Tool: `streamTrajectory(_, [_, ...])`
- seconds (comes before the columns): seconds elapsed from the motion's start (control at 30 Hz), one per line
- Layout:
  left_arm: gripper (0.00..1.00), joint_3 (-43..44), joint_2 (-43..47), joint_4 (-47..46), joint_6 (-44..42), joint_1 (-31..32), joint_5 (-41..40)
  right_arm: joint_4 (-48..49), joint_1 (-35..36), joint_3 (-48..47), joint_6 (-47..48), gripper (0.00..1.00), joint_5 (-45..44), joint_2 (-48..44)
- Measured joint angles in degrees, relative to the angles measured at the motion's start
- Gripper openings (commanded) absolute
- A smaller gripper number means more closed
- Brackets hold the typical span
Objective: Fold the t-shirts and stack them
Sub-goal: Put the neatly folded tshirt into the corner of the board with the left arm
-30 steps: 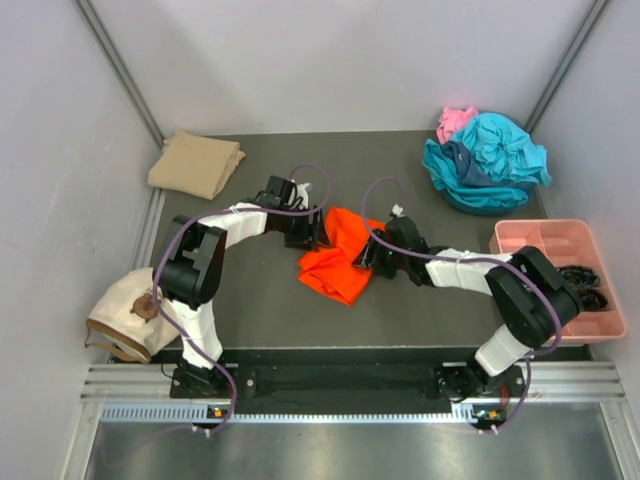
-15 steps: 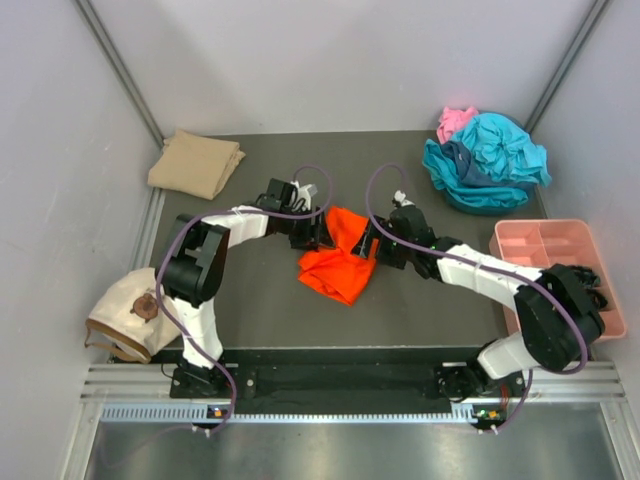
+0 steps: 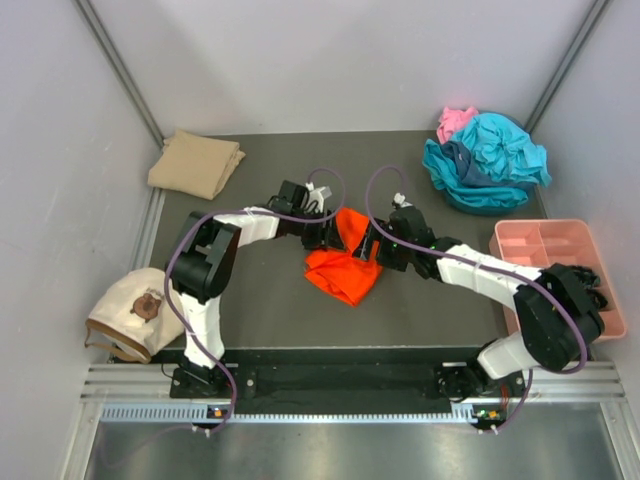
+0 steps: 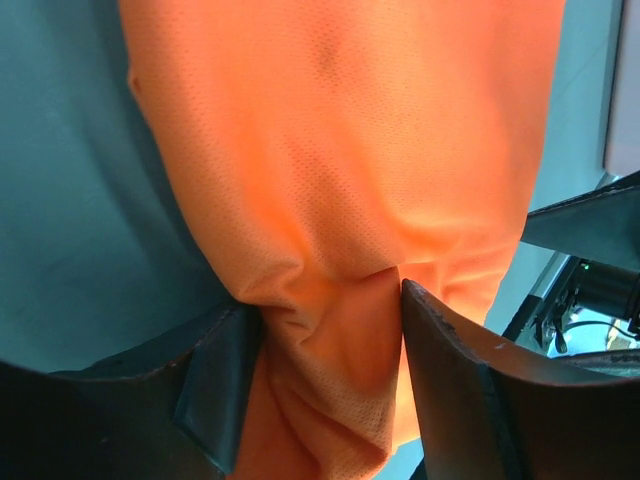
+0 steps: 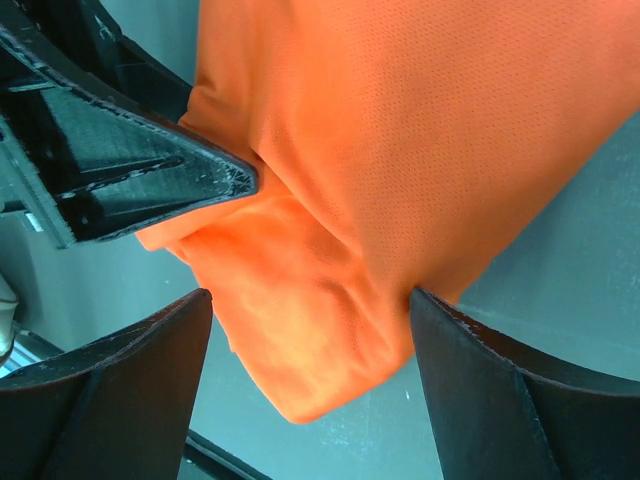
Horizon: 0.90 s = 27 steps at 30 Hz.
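Observation:
The bright orange t-shirt [image 3: 343, 268] lies crumpled in the middle of the dark table. My left gripper [image 3: 325, 237] is at its left edge. In the left wrist view a bunched fold of the orange t-shirt [image 4: 330, 200] fills the gap of the left gripper [image 4: 328, 298] and touches both fingers. My right gripper [image 3: 376, 255] is at the shirt's right edge. Its jaws [image 5: 310, 294] stand wide open around a loose corner of the orange t-shirt [image 5: 400, 130] without squeezing it. A folded tan t-shirt [image 3: 195, 163] lies at the back left. Teal t-shirts [image 3: 487, 160] and a pink one [image 3: 455, 121] are heaped at the back right.
A pink compartment tray [image 3: 560, 245] stands at the right edge with dark items in it. A cream cap-like thing [image 3: 125, 315] sits at the left edge. Grey walls close in the table on three sides.
The right gripper's jaws have spread open and it has risen. The left gripper has pushed rightward into the orange shirt, narrowing on a fold.

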<state>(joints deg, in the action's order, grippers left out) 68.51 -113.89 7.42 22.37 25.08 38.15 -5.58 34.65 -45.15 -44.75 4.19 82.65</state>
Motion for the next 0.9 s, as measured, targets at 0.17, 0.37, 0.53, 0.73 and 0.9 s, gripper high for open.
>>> streamTrajectory(0.17, [0.41, 0.4, -1.1, -0.5, -0.2, 0.7, 0.5, 0.0, 0.0, 0.0, 0.0, 0.80, 0.1, 0.6])
streamTrajectory(0.37, [0.00, 0.3, -2.9, -1.3, 0.0, 0.8, 1.5, 0.0, 0.0, 0.0, 0.0, 0.80, 0.1, 0.7])
streamTrajectory(0.53, [0.00, 0.3, -3.4, -2.2, 0.3, 0.7, 2.9, 0.0, 0.0, 0.0, 0.0, 0.80, 0.1, 0.8])
streamTrajectory(0.73, [0.00, 0.7, -3.1, -1.4, 0.7, 0.9, 1.7, -0.2, 0.0, 0.0, 0.0, 0.80, 0.0, 0.8])
streamTrajectory(0.9, [0.00, 3.8, -2.3, 4.8, -0.2, 1.6, -3.6, -0.7, 0.0, 0.0, 0.2, 0.80, -0.1, 0.8])
